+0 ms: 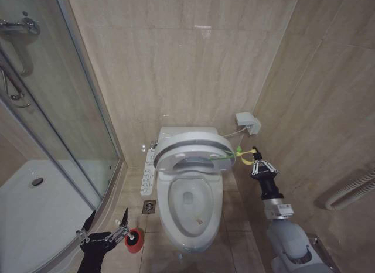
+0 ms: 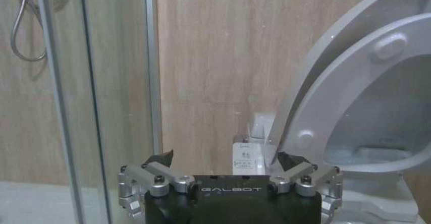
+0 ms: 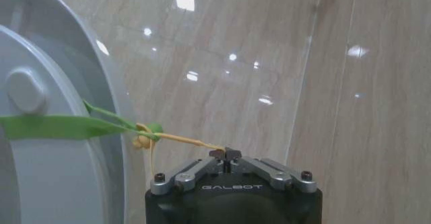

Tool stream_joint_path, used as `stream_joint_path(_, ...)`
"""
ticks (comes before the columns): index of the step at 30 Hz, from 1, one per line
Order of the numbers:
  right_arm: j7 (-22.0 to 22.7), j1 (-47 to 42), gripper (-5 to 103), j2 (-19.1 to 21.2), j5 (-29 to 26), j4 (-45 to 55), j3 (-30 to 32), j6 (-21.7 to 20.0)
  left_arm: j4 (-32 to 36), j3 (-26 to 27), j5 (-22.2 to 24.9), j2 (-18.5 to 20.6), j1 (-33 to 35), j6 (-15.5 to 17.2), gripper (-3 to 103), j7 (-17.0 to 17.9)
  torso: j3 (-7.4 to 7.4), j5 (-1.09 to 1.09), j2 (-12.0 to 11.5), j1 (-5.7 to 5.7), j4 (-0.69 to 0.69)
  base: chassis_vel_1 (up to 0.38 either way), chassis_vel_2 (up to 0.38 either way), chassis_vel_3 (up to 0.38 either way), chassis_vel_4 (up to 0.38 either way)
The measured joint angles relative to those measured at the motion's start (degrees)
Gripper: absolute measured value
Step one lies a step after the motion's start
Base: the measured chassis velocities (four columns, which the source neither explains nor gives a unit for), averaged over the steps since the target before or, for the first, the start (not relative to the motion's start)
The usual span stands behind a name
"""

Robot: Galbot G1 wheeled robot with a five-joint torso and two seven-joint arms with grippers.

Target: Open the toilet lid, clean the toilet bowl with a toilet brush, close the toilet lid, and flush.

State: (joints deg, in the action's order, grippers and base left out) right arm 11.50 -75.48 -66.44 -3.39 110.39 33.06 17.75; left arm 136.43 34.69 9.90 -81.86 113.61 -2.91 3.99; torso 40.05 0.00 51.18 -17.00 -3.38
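Nearest, low on the left, the left gripper (image 1: 106, 225) hovers with jaws spread and empty, the toilet brush (image 1: 133, 239) just beside it in its red holder on the floor. Beyond lies the toilet bowl (image 1: 192, 210) — uncovered. Farther back, the right gripper (image 1: 256, 162) pinches a yellow cord (image 3: 180, 140) tied to the raised toilet lid (image 1: 193, 149).

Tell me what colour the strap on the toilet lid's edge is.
Green strap on the toilet lid, tied to a yellow cord the right gripper pinches; clearest in the right wrist view.
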Motion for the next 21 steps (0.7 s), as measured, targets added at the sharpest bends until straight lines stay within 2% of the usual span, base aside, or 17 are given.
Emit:
stream_joint_path(10, -1.9, 5.8, 1, 0.1, -1.4, -0.4, -1.2, -3.7, 0.0, 0.0, 0.0, 0.0, 0.0, 0.0, 100, 0.0, 0.01, 0.00, 0.0, -0.02, -0.07, 0.017, -0.016, -0.013, 0.012)
stream_joint_path(14, -2.8, 7.9, 1, -0.4, -0.9, -1.7, -1.7, -4.2, 0.0, 0.0, 0.0, 0.0, 0.0, 0.0, 100, 0.0, 0.02, 0.00, 0.0, -0.03, -0.05, 0.000, 0.000, 0.000, 0.000)
stream_joint_path(21, -3.3, 9.5, 1, -0.6, -3.4, -1.9, -3.1, -6.9, 0.0, 0.0, 0.0, 0.0, 0.0, 0.0, 100, 0.0, 0.01, -0.01, 0.0, -0.02, -0.05, 0.000, 0.000, 0.000, 0.000)
